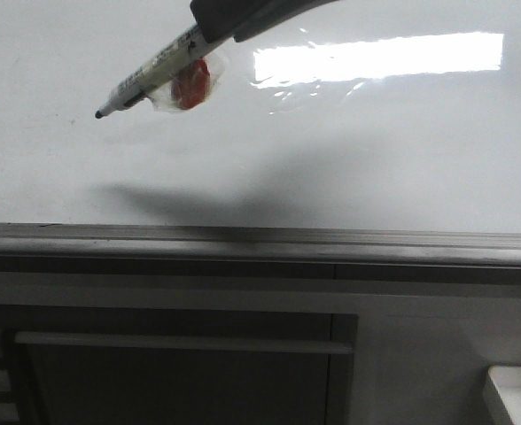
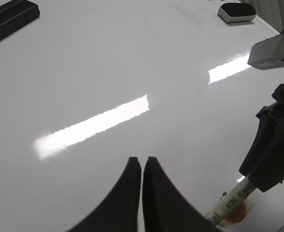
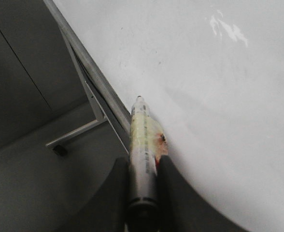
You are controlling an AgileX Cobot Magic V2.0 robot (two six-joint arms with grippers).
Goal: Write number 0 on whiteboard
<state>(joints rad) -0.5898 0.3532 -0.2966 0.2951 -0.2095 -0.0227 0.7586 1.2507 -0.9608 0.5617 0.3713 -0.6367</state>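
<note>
Eraser [image 2: 236,12] far across whiteboard [image 2: 132,63]

The large glossy white whiteboard [image 1: 376,159] lies flat, bare of any black marker stroke, with bright rectangular light reflections and a grey metal ledge along its near edge.

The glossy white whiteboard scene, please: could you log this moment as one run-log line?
right gripper: shut on black-tipped marker | tip over glossy white whiteboard, contact unclear | no stroke visible | left gripper: shut, empty
</note>
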